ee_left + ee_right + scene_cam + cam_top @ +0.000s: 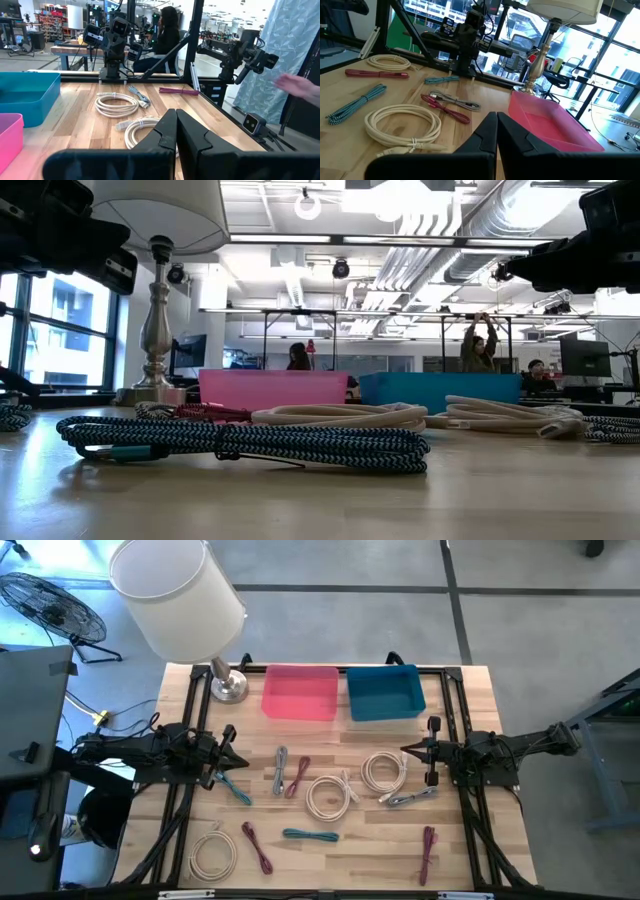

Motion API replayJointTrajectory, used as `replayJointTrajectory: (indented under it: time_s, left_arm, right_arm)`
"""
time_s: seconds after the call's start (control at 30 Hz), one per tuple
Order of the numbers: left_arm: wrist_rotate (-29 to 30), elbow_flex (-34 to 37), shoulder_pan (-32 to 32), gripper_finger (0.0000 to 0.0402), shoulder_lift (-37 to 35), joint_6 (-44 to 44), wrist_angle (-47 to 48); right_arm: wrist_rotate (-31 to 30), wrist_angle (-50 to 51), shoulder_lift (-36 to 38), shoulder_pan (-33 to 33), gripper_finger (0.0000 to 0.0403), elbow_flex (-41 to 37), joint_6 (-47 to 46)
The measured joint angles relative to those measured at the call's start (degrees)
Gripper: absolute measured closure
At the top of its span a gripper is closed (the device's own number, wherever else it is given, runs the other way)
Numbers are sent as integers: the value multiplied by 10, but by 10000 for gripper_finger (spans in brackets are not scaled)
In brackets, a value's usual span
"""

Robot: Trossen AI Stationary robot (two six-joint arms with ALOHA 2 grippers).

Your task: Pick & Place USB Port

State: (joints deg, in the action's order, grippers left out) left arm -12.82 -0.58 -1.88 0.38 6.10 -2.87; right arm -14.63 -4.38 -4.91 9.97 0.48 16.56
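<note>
Several bundled USB cables lie flat on the wooden table: white coils (328,797) (384,770) (212,852), teal ones (237,790) (311,835), maroon ones (298,777) (257,847) (429,853) and grey ones (281,770) (408,797). A pink bin (300,692) and a blue bin (385,692) stand at the far edge. My left gripper (235,760) hovers shut and empty at the table's left, above the teal cable's end. My right gripper (408,752) hovers shut and empty at the right, beside a white coil. The shut fingers show in the left wrist view (176,131) and the right wrist view (497,133).
A lamp with a white shade (180,590) stands on its metal base (229,688) at the far left corner, next to the pink bin. Black frame rails run along the table's sides. People show in the room beyond the table.
</note>
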Motion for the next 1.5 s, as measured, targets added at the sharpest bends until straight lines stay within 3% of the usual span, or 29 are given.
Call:
replayJointTrajectory:
  time_s: [0.17, 0.3, 0.5, 0.9, 1.23, 1.5]
  left_arm:
    - [2, 0, 0, 401, 0, -3, 0]
    - [41, 0, 0, 401, 0, -43, 0]
    - [79, 0, 0, 401, 0, -108, 0]
    - [94, 0, 0, 401, 0, -108, -1]
    - [114, 0, 0, 401, 0, -120, 1]
    - [135, 0, 0, 401, 0, -104, 1]
  right_arm:
    - [0, 0, 0, 0, 403, 0, 0]
    - [0, 0, 0, 0, 403, 0, 7]
    - [-24, -1, 0, 0, 403, 0, 122]
    - [-9, -12, 0, 0, 403, 0, 117]
    - [44, -39, 0, 0, 403, 0, -156]
    - [-16, -42, 0, 0, 403, 0, -187]
